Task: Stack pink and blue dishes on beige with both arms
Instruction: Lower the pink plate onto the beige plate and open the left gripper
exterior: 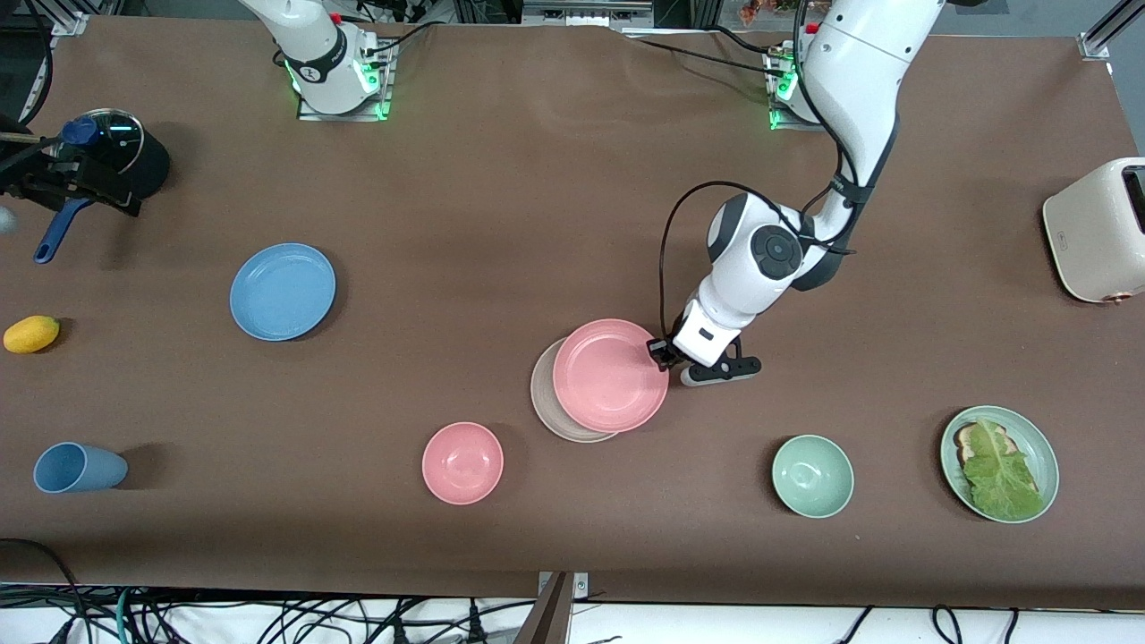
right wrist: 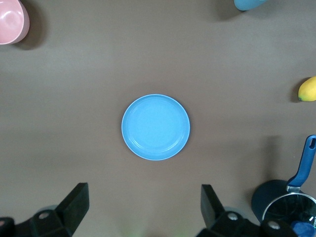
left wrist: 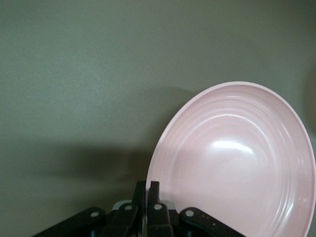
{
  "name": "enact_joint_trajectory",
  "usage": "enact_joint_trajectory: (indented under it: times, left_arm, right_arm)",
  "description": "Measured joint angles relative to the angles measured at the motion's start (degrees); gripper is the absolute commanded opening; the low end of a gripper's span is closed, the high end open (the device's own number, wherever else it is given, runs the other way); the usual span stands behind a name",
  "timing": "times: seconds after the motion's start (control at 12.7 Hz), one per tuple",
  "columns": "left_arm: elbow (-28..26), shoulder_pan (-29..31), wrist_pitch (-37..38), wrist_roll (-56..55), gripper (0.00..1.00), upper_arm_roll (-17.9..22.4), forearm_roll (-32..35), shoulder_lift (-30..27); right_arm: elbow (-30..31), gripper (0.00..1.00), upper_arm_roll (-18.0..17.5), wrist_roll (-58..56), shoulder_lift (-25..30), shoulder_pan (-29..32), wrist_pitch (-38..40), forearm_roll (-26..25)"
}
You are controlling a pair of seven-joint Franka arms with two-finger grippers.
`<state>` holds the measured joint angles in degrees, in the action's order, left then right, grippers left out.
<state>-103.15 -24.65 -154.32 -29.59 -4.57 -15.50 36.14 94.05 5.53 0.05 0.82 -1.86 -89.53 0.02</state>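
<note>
My left gripper [exterior: 660,351] [left wrist: 150,190] is shut on the rim of the pink plate [exterior: 611,376] [left wrist: 237,163]. That plate is tilted and sits over the beige plate [exterior: 542,398], offset toward the left arm's end, so only a crescent of beige shows. The blue plate [exterior: 283,292] [right wrist: 155,127] lies flat on the table toward the right arm's end. High above it my right gripper [right wrist: 143,197] hangs open with nothing between its fingers; the front view shows this gripper at its left edge.
A small pink bowl [exterior: 462,462] sits nearer the front camera than the beige plate. A green bowl [exterior: 812,476], a green plate [exterior: 1029,438] with lettuce and a toaster [exterior: 1096,228] are toward the left arm's end. A blue cup [exterior: 79,467], a yellow fruit [exterior: 31,334] and a black pot [exterior: 125,152] are toward the right arm's end.
</note>
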Motion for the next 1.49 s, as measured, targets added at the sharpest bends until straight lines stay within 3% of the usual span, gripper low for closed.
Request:
enact_joint_trajectory:
  times: [0.24, 0.63, 0.86, 1.02, 1.18, 1.49]
  left_arm:
    - [2.1, -3.5, 0.0, -2.0, 0.00, 2.9, 0.0, 1.5]
    - [4.6, -4.5, 0.0, -5.0, 0.04, 3.3, 0.0, 3.7]
    - [5.1, -4.5, 0.0, -5.0, 0.36, 3.3, 0.0, 4.5]
    - [5.5, -4.5, 0.0, -5.1, 0.46, 3.5, 0.0, 4.5]
    - [5.8, -4.5, 0.0, -5.1, 0.65, 3.6, 0.0, 4.6]
    - [6.7, -4.4, 0.0, -5.0, 0.85, 4.3, 0.0, 4.7]
  right_arm:
    - [0.0, 1.00, 0.0, 0.0, 0.0, 0.0, 0.0, 0.0]
    - [0.0, 1.00, 0.0, 0.0, 0.0, 0.0, 0.0, 0.0]
    - [0.0, 1.00, 0.0, 0.0, 0.0, 0.0, 0.0, 0.0]
    - [0.0, 1.00, 0.0, 0.0, 0.0, 0.0, 0.0, 0.0]
    - [0.0, 1.00, 0.0, 0.0, 0.0, 0.0, 0.0, 0.0]
    - [0.0, 1.00, 0.0, 0.0, 0.0, 0.0, 0.0, 0.0]
